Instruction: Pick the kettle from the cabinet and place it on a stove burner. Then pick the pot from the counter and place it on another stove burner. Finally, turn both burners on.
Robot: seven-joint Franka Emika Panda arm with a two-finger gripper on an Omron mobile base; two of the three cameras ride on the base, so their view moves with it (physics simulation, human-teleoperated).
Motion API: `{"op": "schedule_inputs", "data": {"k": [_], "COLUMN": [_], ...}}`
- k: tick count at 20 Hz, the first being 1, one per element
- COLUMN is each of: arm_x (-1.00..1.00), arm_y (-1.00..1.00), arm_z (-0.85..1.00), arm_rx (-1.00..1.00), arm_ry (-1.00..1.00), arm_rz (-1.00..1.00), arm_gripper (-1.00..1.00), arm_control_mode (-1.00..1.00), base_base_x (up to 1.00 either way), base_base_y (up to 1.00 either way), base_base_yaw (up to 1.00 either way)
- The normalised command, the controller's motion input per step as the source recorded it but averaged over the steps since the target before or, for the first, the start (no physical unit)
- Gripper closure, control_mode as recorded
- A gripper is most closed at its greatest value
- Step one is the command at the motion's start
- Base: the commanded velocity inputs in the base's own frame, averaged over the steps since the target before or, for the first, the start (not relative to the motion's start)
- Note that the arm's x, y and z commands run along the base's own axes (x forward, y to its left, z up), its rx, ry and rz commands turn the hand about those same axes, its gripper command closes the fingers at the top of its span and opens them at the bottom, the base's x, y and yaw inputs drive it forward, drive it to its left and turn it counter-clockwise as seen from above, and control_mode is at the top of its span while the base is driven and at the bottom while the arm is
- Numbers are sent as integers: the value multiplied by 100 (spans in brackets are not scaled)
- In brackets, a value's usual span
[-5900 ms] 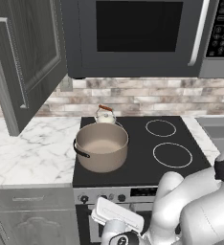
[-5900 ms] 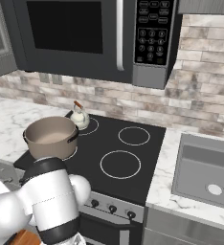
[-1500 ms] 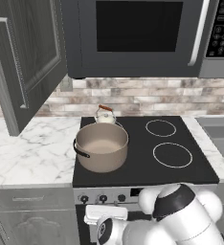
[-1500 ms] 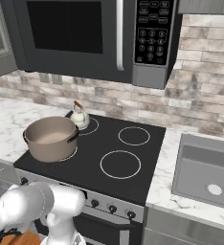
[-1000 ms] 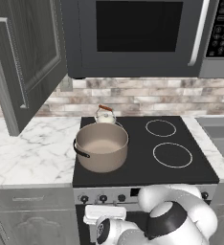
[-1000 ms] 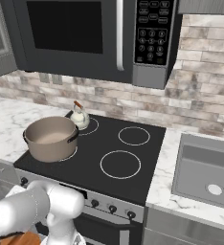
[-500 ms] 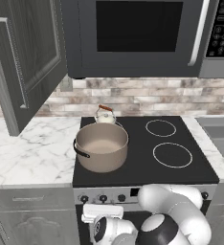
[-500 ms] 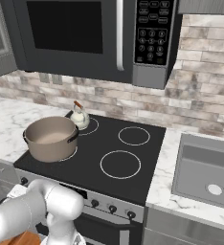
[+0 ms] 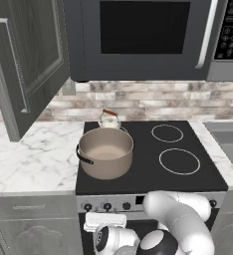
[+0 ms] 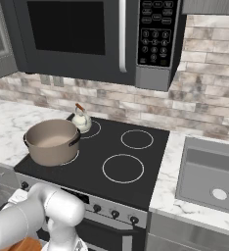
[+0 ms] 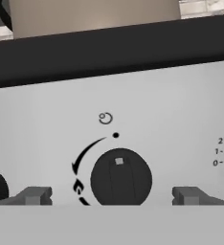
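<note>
The taupe pot (image 9: 106, 152) (image 10: 52, 141) stands on the front left stove burner of the black cooktop (image 9: 148, 172). Just behind it, on the back left burner, sits the small cream kettle (image 9: 109, 120) (image 10: 81, 120). The two right burners (image 9: 179, 161) (image 9: 167, 133) are bare. My gripper (image 11: 113, 196) is open, low in front of the stove's silver control panel. Its fingertips (image 11: 35, 195) stand wide on either side of a round black knob (image 11: 121, 178) without touching it. The pot's wall (image 11: 90, 14) shows above the panel.
The cabinet door (image 9: 29, 64) hangs open over the marble counter (image 9: 34, 159) at the left. A black microwave (image 9: 143, 35) is mounted above the stove. More knobs (image 9: 107, 205) (image 10: 115, 213) line the panel. A steel sink (image 10: 212, 171) lies to the right.
My arm has folded lower in front of the stove. The kettle and pot have not moved, and the gripper has stayed open.
</note>
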Motion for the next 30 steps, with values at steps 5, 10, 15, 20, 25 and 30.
{"op": "schedule_inputs", "data": {"k": [5, 10, 15, 20, 25, 30], "arm_x": [1, 2, 0, 0, 1, 8], "arm_y": [0, -1, -2, 0, -1, 0], "arm_z": [0, 0, 0, 0, 0, 0], "arm_rx": [0, 0, 0, 0, 0, 0], "arm_ry": [-1, -3, -4, -2, 0, -2], "arm_rz": [0, 0, 0, 0, 0, 0], "arm_gripper": [-100, -100, -100, -100, 100, 100], "arm_control_mode": [-100, -100, -100, -100, -100, -100], "base_base_x": [0, 0, 0, 0, 0, 0], "base_base_y": [0, 0, 0, 0, 0, 0], "base_base_yaw": [0, 0, 0, 0, 0, 0]}}
